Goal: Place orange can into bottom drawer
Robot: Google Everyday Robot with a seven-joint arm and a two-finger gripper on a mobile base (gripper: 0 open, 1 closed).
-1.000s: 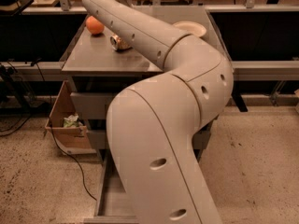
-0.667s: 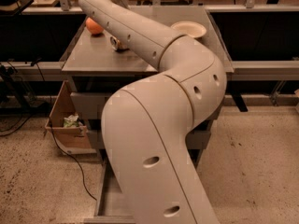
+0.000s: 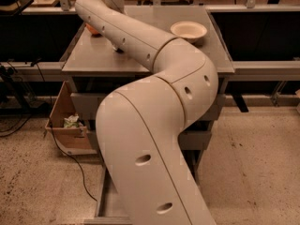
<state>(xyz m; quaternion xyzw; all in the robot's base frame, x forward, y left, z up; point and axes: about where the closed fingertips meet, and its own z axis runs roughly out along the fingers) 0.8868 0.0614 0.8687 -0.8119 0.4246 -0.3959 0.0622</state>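
Speckled flooring [image 3: 253, 172] surrounds a grey metal cabinet whose flat top serves as the counter [image 3: 154, 60]. From my seat, the robot's big white arm [image 3: 154, 125] fills most of the view. It rises from the near edge, bends at an elbow on the right, and reaches back across the counter to the far left corner.

Its hand is out of my sight, hidden behind the forearm, down by the can, so I cannot tell whether it is open or closed.

Only a small sliver of the orange can [image 3: 116, 48] shows, standing on the counter just under the forearm. Beside it, farther left, an orange fruit [image 3: 92, 30] peeks out from behind the arm. A pale bowl [image 3: 188, 31] sits on the far right part of the counter, well apart from both.

At the foot of the cabinet the bottom drawer [image 3: 107, 203] is pulled out towards me, with a strip of its grey floor visible left of the arm. A cardboard box [image 3: 63, 121] with crumpled scraps inside stands on the floor against the cabinet's left side, and a dark cable [image 3: 70, 157] trails past it.
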